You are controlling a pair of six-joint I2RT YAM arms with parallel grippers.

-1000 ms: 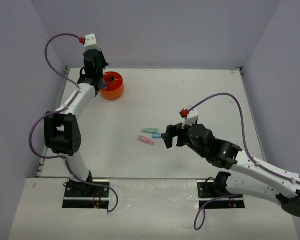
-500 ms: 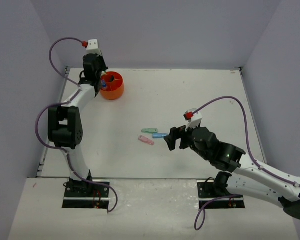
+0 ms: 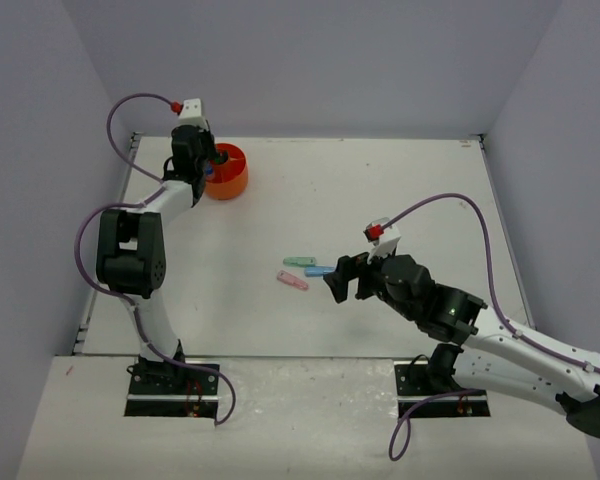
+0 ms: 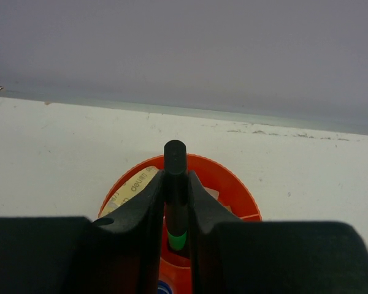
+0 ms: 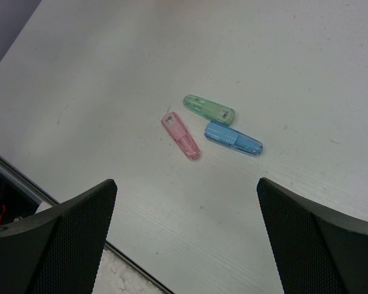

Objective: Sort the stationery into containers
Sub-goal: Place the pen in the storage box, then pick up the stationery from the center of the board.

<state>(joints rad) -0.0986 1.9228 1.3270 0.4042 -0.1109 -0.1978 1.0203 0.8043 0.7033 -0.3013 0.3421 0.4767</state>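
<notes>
Top external shows the table (image 3: 410,190) with the organiser (image 3: 232,181) at far left. The left gripper (image 4: 175,184) above it, hiding part of it, clamps a green-ended highlighter (image 4: 175,160). The right gripper (image 5: 185,184), jaws wide apart, hovers near the pink piece (image 5: 181,136), blue piece (image 5: 233,138) and green piece (image 5: 208,109) mid-table.

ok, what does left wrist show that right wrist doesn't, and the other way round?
Left wrist only: the left gripper shut on a black highlighter with a green band, held upright over the orange organiser.

Right wrist only: the right gripper open above a pink piece, a green piece and a blue piece lying close together.

Both: the white table. No item appears in both views.
</notes>
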